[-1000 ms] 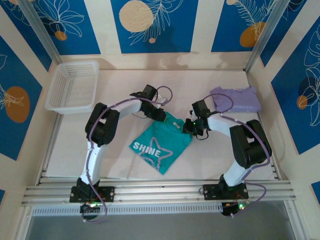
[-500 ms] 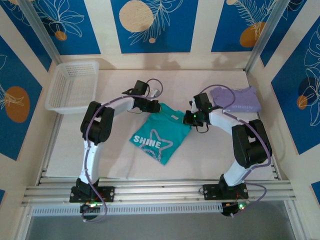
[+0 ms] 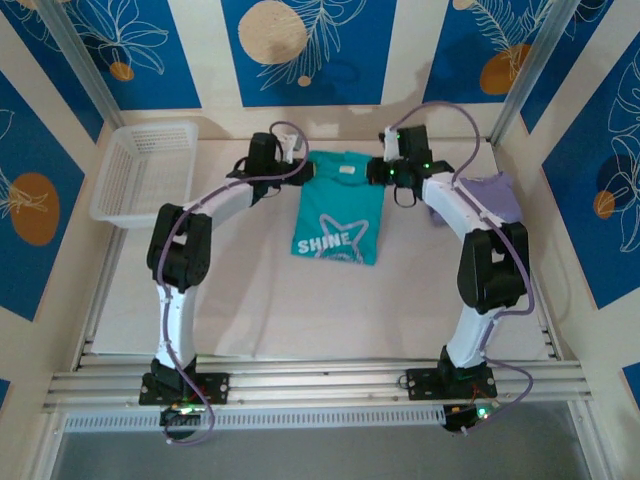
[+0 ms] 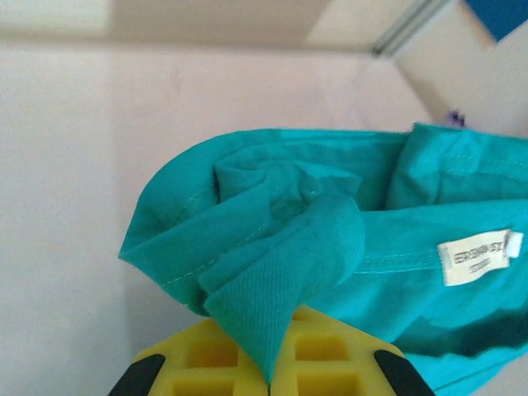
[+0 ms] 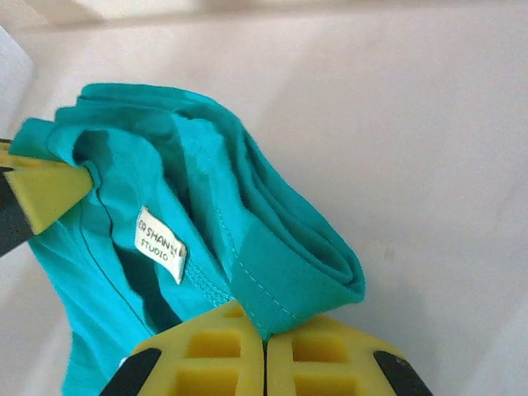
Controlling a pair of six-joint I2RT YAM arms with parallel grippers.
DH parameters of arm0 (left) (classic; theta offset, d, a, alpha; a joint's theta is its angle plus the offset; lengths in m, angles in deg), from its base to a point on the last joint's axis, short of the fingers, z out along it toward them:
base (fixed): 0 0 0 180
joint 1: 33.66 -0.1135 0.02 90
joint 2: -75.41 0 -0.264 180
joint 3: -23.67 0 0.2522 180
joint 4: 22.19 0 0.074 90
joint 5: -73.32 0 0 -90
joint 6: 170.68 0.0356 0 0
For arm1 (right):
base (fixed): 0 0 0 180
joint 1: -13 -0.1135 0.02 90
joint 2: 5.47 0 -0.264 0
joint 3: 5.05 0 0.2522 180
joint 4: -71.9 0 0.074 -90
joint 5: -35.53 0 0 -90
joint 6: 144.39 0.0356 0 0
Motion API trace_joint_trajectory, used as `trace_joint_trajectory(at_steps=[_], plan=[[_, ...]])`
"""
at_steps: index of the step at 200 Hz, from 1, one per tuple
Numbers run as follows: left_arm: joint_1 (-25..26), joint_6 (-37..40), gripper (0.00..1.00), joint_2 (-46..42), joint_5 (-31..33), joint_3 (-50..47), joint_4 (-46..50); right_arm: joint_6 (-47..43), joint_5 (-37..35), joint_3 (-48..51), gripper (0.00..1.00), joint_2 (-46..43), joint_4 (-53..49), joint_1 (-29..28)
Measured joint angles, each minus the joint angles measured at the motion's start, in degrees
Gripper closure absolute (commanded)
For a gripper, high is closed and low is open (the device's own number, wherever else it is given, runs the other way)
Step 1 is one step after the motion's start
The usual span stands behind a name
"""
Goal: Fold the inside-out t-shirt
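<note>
Cloth is clamped at both upper corners: the left gripper [image 3: 303, 172] is shut on a bunched fold of the t-shirt [image 3: 338, 222] beside the collar, and the right gripper [image 3: 376, 172] is shut on the opposite shoulder, each pinch being seen between yellow pads in the wrist views. A second ago the jaws were a little apart and the shirt was lying askew near the middle of the table [image 3: 250, 300], one corner pointed at the arm bases. It is now carried to the far side and squared up, with the collar edge stretched between the two grippers, the hem turned toward the bases and the white print facing up. The neck label [image 5: 159, 239] is exposed at the collar. The folded lavender shirt [image 3: 495, 195] at the right and the white basket [image 3: 145, 172] at the left are left untouched. The top edge is raised off the table, not merely pulled taut. For the task, this is judged to mean that the straightening is nearly done and that no fold has yet been made; an even pull is wanted so that neither corner is let slip.
</note>
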State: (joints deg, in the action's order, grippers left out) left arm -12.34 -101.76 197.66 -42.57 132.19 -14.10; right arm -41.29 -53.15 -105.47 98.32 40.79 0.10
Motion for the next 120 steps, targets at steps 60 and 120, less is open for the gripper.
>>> trace_joint_trajectory(at_steps=[60, 120], plan=[[-0.8, -2.3, 1.0, -17.5, -0.2, -19.3, -20.5, -5.7, 3.5, 7.3, 0.97, -11.3, 7.1, -1.5], [1.7, -6.2, 1.0, -35.9, -1.6, -56.6, -31.2, -2.1, 8.0, 31.8, 0.96, -25.9, 7.8, -8.8]])
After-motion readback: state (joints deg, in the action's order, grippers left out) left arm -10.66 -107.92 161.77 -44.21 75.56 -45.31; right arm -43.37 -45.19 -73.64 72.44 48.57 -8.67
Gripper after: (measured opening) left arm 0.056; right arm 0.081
